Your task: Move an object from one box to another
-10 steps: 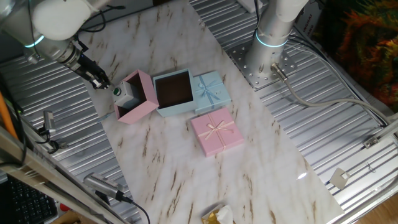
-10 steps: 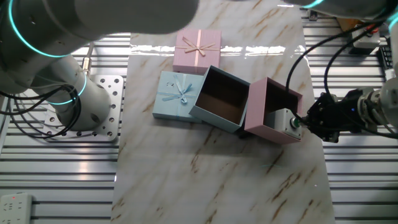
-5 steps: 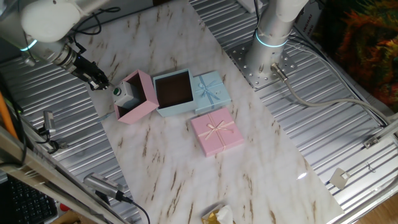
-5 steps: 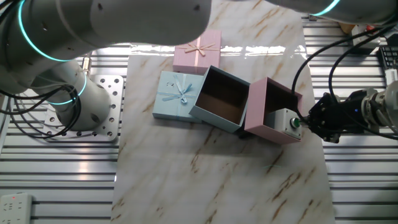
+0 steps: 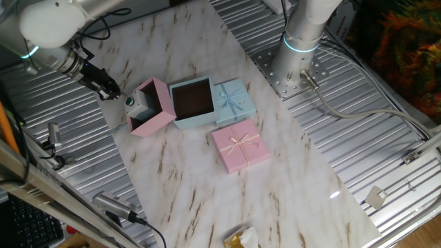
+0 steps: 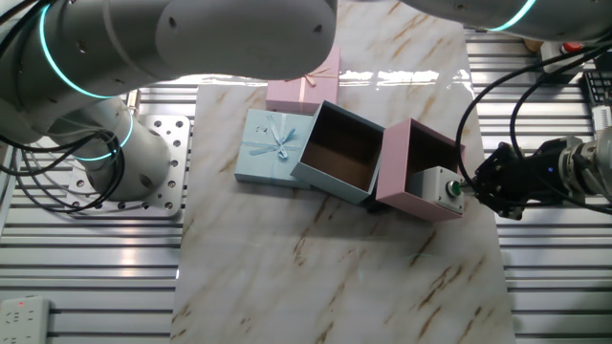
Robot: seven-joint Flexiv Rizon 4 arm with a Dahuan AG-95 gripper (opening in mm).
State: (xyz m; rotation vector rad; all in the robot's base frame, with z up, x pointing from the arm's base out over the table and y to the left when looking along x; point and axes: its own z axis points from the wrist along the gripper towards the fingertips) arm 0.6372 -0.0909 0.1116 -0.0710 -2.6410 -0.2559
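The hand (image 6: 475,188), its grip closed and empty, sits against the block (image 6: 438,187) lying in the tipped pink box (image 6: 418,168) on the table's right; grasp squarely, then lift clear toward the blue box (image 6: 342,152).

Worktop (image 6: 316,277): smooth, glossy marble-pattern sheet, reflecting light near its far edge. Flanking surfaces (image 5: 358,138): ribbed bare metal. Pink box (image 6: 418,169) and light blue box (image 6: 340,153): matt card, dark brown lining. Object (image 6: 437,187): white plastic-looking body. Lids carry satin-like ribbon bows (image 6: 279,140)
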